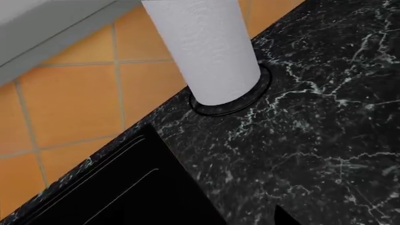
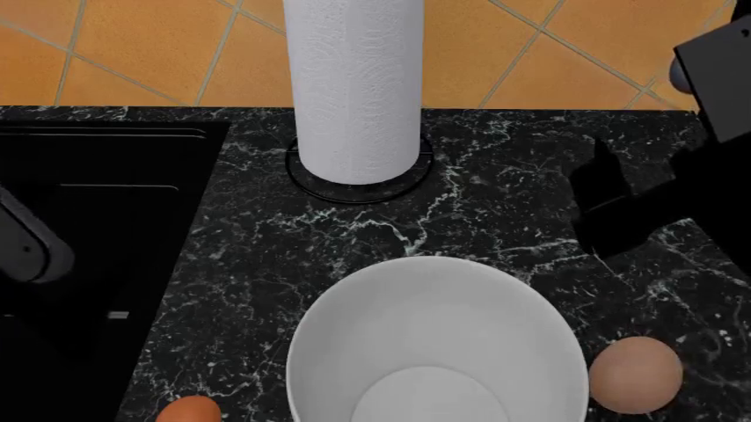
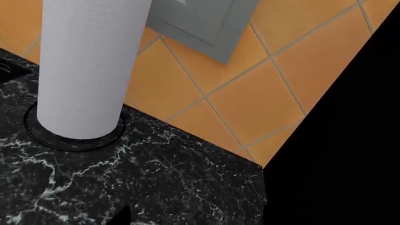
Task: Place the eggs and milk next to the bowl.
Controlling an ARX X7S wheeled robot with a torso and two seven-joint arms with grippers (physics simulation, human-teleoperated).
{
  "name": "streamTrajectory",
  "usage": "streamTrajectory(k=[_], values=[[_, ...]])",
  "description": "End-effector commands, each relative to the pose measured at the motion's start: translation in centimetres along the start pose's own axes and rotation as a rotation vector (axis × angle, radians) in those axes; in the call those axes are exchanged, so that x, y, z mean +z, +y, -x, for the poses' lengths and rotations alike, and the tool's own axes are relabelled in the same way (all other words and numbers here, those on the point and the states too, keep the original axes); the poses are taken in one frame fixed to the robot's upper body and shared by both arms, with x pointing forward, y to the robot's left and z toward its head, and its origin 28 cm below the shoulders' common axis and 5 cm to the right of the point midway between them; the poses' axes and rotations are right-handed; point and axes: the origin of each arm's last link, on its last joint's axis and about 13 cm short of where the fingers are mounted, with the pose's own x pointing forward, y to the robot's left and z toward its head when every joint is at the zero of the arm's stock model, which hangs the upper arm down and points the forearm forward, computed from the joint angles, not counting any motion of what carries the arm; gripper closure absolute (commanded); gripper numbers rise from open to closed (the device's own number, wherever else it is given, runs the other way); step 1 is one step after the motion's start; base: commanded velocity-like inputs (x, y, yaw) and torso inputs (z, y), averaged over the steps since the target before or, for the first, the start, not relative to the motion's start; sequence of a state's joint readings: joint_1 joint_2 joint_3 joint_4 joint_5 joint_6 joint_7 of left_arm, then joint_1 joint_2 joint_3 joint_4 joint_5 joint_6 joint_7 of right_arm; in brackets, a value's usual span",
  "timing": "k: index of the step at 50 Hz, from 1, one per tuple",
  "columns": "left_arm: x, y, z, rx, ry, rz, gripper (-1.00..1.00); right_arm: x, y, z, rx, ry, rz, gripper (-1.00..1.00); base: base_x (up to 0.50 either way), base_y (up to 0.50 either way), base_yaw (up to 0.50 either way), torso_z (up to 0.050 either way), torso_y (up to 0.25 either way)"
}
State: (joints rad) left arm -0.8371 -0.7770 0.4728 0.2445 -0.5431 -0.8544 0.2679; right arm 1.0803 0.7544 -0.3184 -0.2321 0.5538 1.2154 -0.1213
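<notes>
Two eggs lie on the black marbled worktop (image 2: 493, 211), one on each side of the bowl (image 2: 437, 352). The larger pale egg (image 2: 635, 373) sits at the lower right of the head view, just beside the bowl's rim but apart from it. The small orange egg (image 2: 190, 410) shows at the bottom edge, lower left of the bowl, cut off by the frame and close to the rim. The bowl itself fills the lower centre of the head view, plain white, deep, its flat inner bottom showing. No milk bottle appears in any view.

Behind the bowl, at the upper centre, a white paper towel roll (image 2: 354, 88) stands upright on a round dark base (image 2: 405, 180); both wrist views show it too, against the orange tiled wall (image 2: 153, 44). A black sink (image 2: 83, 229) is set into the worktop at the left of the head view.

The right gripper (image 2: 616, 207) hangs as a dark shape at the right of the head view, above the worktop and well clear of the pale egg; whether it is released or clenched I cannot tell. Of the left arm only a grey link (image 2: 30, 242) shows at the left edge over the sink, and its gripper's state cannot be told either.
</notes>
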Motion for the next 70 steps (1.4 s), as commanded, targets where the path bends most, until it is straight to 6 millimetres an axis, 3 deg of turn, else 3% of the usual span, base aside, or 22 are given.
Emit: streamTrajectory(k=[1, 50, 70], values=[[0.1, 0.0, 1.3, -0.134, -0.009, 0.003, -1.00, 0.1, -0.1, 0.1, 0.005, -0.006, -0.022, -1.00, 0.00, 0.00, 0.00, 0.000, 0.000], [-0.1, -2.7, 3.9, -0.408, -0.105, -0.054, -1.00, 0.1, 0.2, 0.1, 0.035, -0.002, -0.018, -1.00, 0.00, 0.00, 0.00, 0.000, 0.000], [-0.7, -3.2, 3.8, -0.451, -0.078, -0.058, -1.00, 0.1, 0.2, 0.1, 0.042, -0.001, -0.018, -1.00, 0.00, 0.00, 0.00, 0.000, 0.000]])
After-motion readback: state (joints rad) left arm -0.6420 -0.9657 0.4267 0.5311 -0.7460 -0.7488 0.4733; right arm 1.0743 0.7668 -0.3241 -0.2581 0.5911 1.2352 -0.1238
